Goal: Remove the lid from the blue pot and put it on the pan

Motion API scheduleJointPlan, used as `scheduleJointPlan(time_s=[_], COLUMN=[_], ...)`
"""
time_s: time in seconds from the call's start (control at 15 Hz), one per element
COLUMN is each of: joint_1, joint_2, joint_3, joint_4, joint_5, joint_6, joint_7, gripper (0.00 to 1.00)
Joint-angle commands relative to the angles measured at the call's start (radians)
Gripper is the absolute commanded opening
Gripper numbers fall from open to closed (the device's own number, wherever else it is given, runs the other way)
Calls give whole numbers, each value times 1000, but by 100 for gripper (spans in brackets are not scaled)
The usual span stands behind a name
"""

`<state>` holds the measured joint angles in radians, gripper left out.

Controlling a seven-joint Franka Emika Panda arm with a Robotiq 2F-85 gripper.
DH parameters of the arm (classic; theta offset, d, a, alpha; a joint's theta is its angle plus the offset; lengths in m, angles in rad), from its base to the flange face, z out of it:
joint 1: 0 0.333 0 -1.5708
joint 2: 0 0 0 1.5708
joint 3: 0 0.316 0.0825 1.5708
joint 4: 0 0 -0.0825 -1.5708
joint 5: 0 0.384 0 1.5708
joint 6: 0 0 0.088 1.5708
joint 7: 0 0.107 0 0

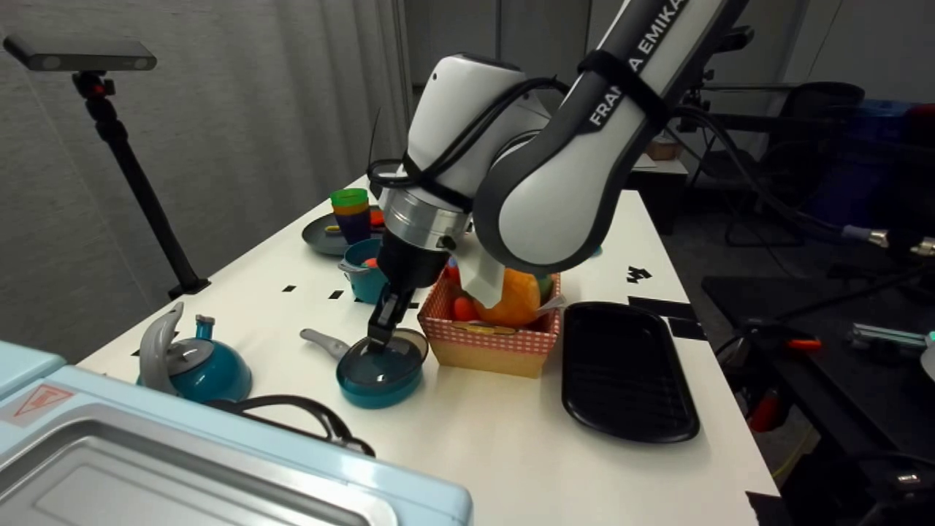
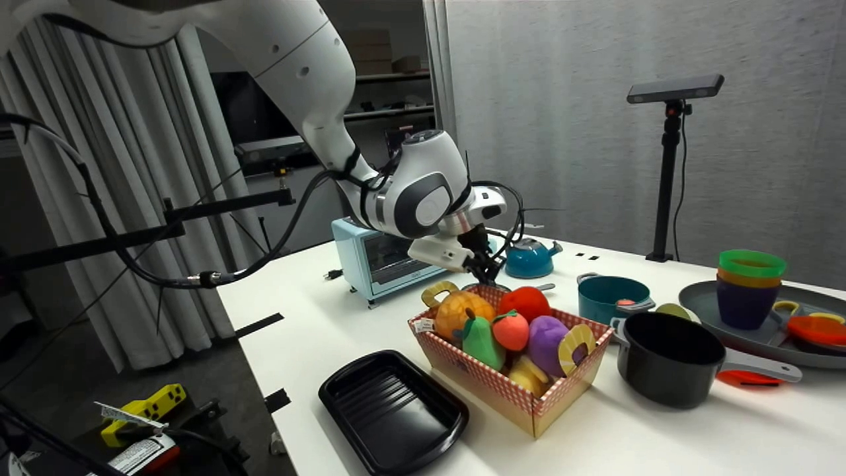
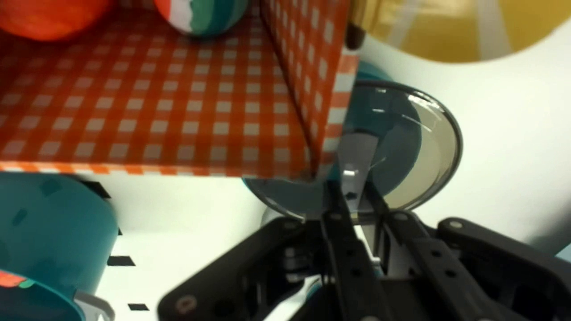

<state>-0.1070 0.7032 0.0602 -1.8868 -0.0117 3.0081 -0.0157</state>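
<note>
1. Robotiq gripper [image 3: 355, 198]: clamped on the grey knob [image 3: 357, 154] of the glass lid [image 1: 378, 367]. Firm hold wanted until the rim seats.
2. Lid: over the teal frying pan [image 1: 380, 398], seemingly tilted. White table [image 1: 504, 438] shows pale through 1 side of the glass, so probably off-centre or raised; contact, cannot tell. Level it, match rims, lower straight, then release.
3. Pan: toward the table's toaster oven [image 2: 391, 261] end, between the long edges. Its grey handle [image 1: 325, 342] points at the edge by the curtain [image 1: 219, 131]; a sideways push would likely swing the pan.
4. Gingham basket [image 1: 489, 356]: just beside the pan; its corner crosses the lid in the wrist view. Back out straight up.
5. Teal pot [image 1: 368, 287]: nearer that curtain edge, uncovered. Lifting-off looks done.
</note>
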Motion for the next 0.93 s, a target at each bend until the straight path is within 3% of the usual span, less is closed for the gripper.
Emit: scheduleJointPlan(time_s=[0.0,0.13,0.6,0.67,0.87], joint_1=[10,14,30,36,48], joint_2=[-20,-20,-17,-18,-31], joint_3=[-22,-31,-58,-65,-77], joint_4=[-56,-63,-66,-65,-65], joint_5=[-4,-6,-17,-18,-22], joint_6=[34,32,29,28,38], joint_7=[-24,-23,-19,-15,-14], gripper=[4,41,93,99,100])
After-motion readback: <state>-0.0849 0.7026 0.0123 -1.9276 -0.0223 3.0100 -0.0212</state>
